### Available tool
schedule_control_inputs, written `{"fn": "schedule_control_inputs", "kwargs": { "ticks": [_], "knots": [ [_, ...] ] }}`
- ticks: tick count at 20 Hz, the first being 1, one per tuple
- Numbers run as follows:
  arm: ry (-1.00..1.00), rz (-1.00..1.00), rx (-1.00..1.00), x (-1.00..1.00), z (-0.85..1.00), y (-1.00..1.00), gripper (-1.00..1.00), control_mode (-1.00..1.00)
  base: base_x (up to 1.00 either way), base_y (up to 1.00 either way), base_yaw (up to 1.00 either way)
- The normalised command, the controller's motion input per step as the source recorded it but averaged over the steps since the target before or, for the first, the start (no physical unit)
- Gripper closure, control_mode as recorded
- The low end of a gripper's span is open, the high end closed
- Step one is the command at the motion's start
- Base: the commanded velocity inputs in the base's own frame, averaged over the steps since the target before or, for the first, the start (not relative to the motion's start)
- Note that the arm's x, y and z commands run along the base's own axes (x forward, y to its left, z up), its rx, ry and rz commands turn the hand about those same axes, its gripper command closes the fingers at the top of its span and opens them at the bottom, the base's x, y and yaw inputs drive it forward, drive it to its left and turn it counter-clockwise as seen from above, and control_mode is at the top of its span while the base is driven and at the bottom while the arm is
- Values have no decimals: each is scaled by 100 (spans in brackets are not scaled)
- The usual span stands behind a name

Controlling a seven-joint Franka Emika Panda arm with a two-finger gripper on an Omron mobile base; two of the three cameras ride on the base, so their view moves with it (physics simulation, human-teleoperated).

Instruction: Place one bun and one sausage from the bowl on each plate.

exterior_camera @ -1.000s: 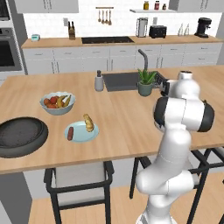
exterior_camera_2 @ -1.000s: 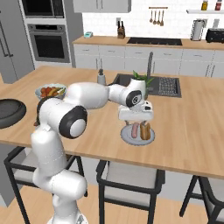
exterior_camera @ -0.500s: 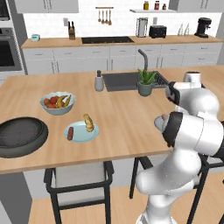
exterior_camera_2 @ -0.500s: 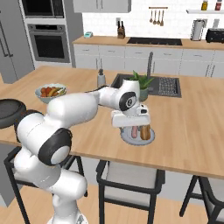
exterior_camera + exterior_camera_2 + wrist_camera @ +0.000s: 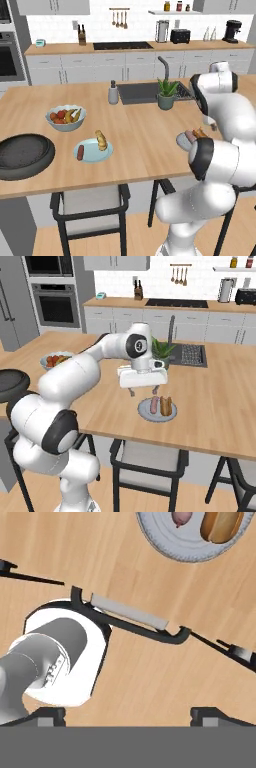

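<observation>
Two base cameras sit behind the arm and look forward and down over the wooden island counter toward the back kitchen wall, one from the arm's left, one from its right, both at middle distance. They share the counter, the sink, the potted plant and the plate holding a bun and a sausage. The hand camera looks straight down at the counter from close above, catching that plate's rim at its top edge

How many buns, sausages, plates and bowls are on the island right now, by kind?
Buns: 2
Sausages: 2
Plates: 2
Bowls: 2, the dark bowl and the fruit bowl
Total: 8
</observation>
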Motion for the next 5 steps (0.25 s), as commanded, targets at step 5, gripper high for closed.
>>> {"fn": "schedule_control_inputs", "kwargs": {
  "ticks": [5],
  "knots": [
    [-25, -19, 17, -12, 89, 26, -100, -100, 0, 0, 0]
  ]
}}
